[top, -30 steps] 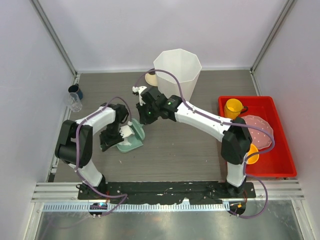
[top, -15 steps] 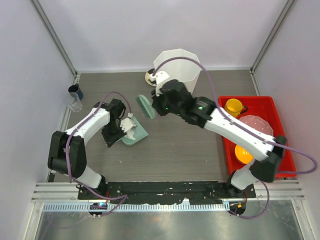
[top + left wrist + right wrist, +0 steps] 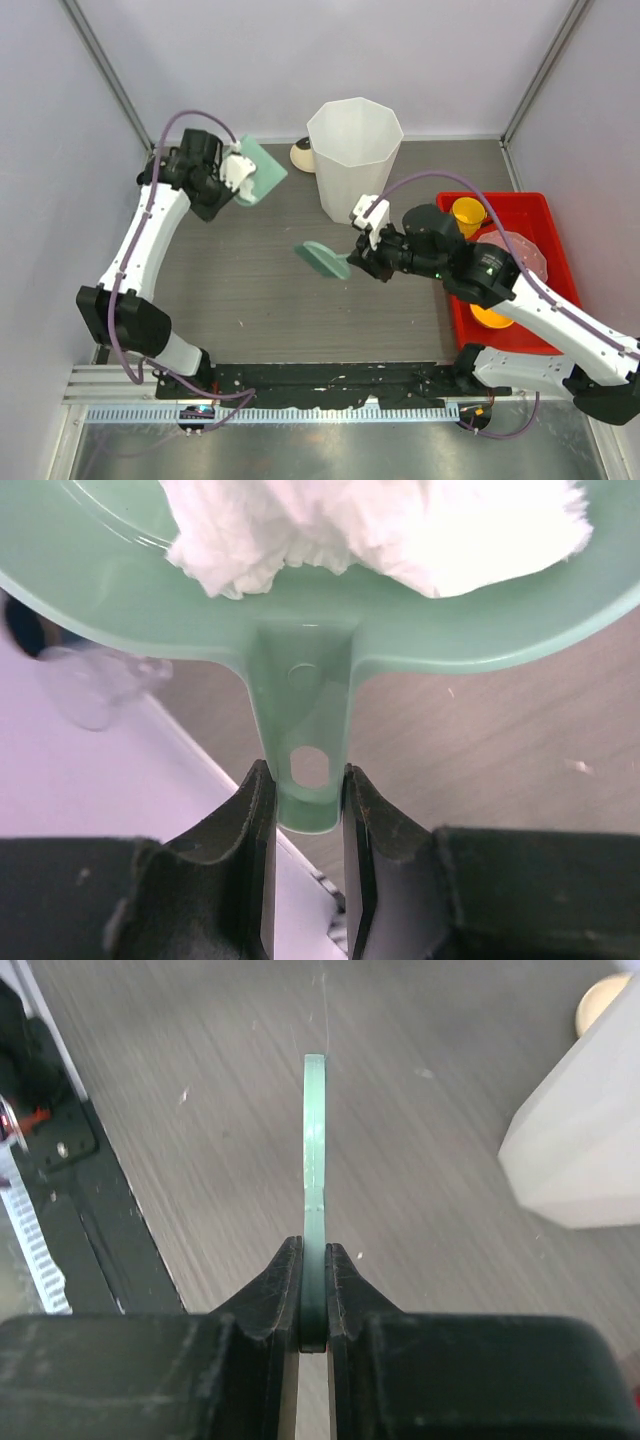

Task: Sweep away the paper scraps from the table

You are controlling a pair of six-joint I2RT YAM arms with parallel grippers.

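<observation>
My left gripper point(image 3: 305, 790) is shut on the handle of a green dustpan point(image 3: 300, 630), held up in the air. White crumpled paper scraps point(image 3: 380, 525) lie piled in the pan. In the top view the dustpan point(image 3: 262, 168) hangs over the back left of the table point(image 3: 250, 290), left of the bin, with the left gripper point(image 3: 238, 178) beside it. My right gripper point(image 3: 314, 1260) is shut on a thin green sweeper blade point(image 3: 316, 1150), seen edge-on. In the top view the sweeper point(image 3: 322, 258) hovers over mid-table, the right gripper point(image 3: 360, 262) at its right end.
A tall white faceted bin point(image 3: 355, 155) stands at the back centre, a beige round object point(image 3: 300, 153) behind its left side. A red tray point(image 3: 560, 330) on the right holds a yellow cup point(image 3: 466, 213) and a pink plate point(image 3: 520, 255). A dark cup point(image 3: 152, 183) and clear glass point(image 3: 150, 205) stand by the left wall.
The left arm has lifted the dustpan off mid-table and swung it up to the back left. The right arm has pulled the sweeper back from near the bin toward the right front.
</observation>
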